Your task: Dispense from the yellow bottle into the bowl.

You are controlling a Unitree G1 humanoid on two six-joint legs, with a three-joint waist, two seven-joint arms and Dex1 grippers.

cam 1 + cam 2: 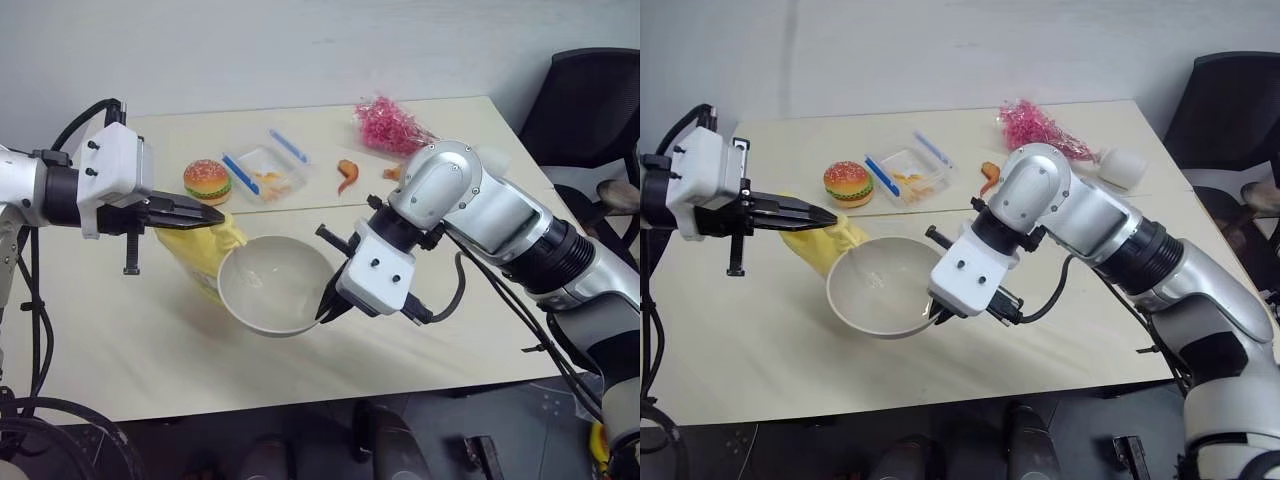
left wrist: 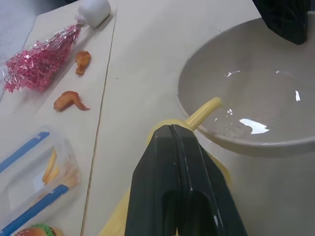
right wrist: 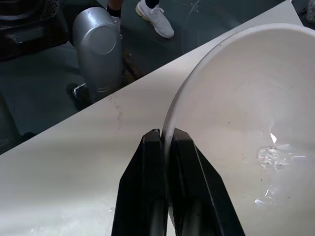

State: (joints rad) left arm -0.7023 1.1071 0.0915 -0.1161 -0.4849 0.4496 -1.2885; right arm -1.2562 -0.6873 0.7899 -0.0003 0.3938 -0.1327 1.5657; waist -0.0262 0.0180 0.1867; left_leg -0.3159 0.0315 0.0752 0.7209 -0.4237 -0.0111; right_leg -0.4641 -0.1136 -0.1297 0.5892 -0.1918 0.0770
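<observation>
Clear liquid already pools in the bowl (image 1: 272, 285), its rim pinched by the right gripper (image 3: 167, 140) under the yellow bottle (image 1: 200, 250) spout, while the closed left gripper (image 1: 205, 215) rests on the pump, so dispensing looks underway.

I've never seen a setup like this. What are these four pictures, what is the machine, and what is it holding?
It is a two-armed robot; each arm ends in a pincer of two black fingers. The two wide pictures come from cameras in its head, looking down on a pale table. The close-ups come from a camera on each wrist.

The right gripper is shut on the rim of the bowl, holding it tilted beside the yellow bottle. The left gripper is shut, just above the bottle's pump top, whose spout reaches over the bowl's edge.

Also on the table: a toy burger, a clear box with blue clips, pink tinsel, a toy chicken wing and a white cup.
</observation>
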